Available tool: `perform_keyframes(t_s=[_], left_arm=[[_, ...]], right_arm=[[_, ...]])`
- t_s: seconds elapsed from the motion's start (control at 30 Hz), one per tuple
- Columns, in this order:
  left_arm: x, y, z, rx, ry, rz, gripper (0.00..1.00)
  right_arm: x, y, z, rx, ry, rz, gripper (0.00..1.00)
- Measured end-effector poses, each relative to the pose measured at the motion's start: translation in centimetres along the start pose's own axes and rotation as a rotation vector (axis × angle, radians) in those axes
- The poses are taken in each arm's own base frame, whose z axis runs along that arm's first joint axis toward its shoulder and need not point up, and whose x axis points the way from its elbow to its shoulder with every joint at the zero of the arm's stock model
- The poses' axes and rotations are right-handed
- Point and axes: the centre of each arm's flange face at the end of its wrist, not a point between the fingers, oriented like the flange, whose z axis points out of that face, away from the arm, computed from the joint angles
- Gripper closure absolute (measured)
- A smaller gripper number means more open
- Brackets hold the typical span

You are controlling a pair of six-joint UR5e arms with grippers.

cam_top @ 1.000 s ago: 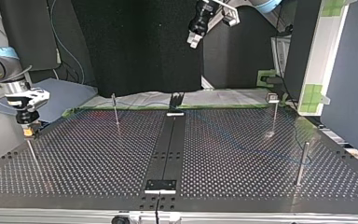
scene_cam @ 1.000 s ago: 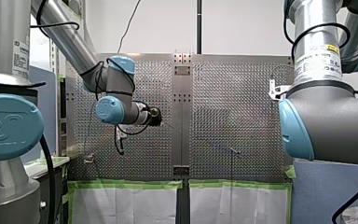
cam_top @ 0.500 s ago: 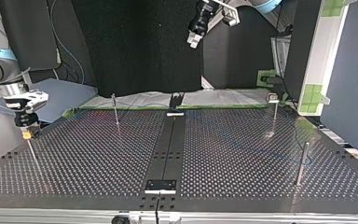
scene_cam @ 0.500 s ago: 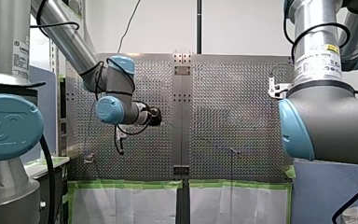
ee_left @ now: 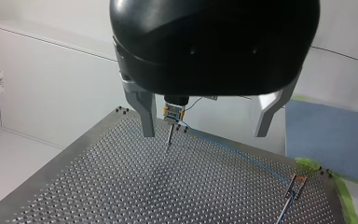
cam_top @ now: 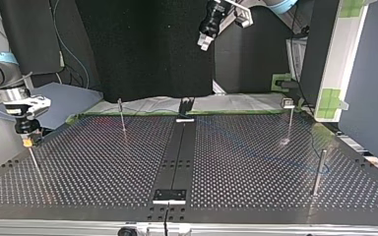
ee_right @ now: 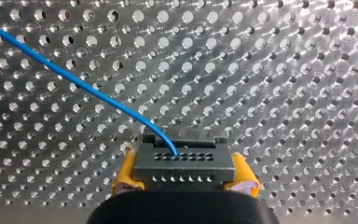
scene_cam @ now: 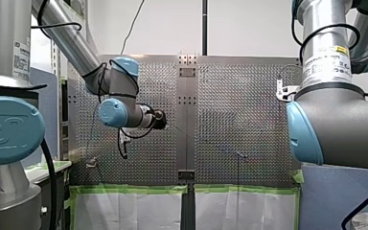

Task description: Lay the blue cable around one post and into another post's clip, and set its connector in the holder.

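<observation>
Your right gripper is pinching the dark connector between its yellow pads, over the perforated table. The blue cable comes out of the connector's face with the rows of small holes and runs off across the table. In the top view you find that gripper low at the view's left, near the table's edge, right over a thin post. You cannot tell whether connector and post touch. In the left wrist view the cable stretches from the connector to a post with a clip near the table's corner. Your left gripper has its metal fingers spread wide with nothing between them. In the top view it hangs high above the table's far side.
</observation>
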Motion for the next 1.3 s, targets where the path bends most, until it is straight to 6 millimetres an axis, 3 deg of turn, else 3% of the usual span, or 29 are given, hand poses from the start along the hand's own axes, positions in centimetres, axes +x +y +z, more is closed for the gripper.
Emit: perform_keyframes(t_s=[0.67, 0.7, 0.77, 0.8, 0.83, 1.3], left_arm=[[-0.02, 0.03, 0.05, 0.000, 0.000, 0.000, 0.02], [-0.02, 0.04, 0.06, 0.000, 0.000, 0.000, 0.02], [-0.03, 0.05, 0.07, 0.000, 0.000, 0.000, 0.02], [-0.03, 0.05, 0.07, 0.000, 0.000, 0.000, 0.02], [-0.03, 0.06, 0.07, -0.001, 0.000, 0.000, 0.02], [-0.05, 0.11, 0.10, -0.002, -0.001, 0.000, 0.02]], right_arm=[[-0.04, -0.30, 0.22, -0.018, 0.004, 0.005, 1.00], [-0.05, -0.26, 0.23, -0.023, 0.004, 0.004, 0.81], [-0.06, -0.14, 0.23, -0.035, 0.005, 0.002, 0.76], [-0.07, -0.10, 0.24, -0.040, 0.005, 0.001, 0.62], [-0.07, -0.06, 0.24, -0.044, 0.005, 0.001, 0.56], [-0.09, -0.19, 0.33, -0.055, 0.006, -0.005, 0.52]])
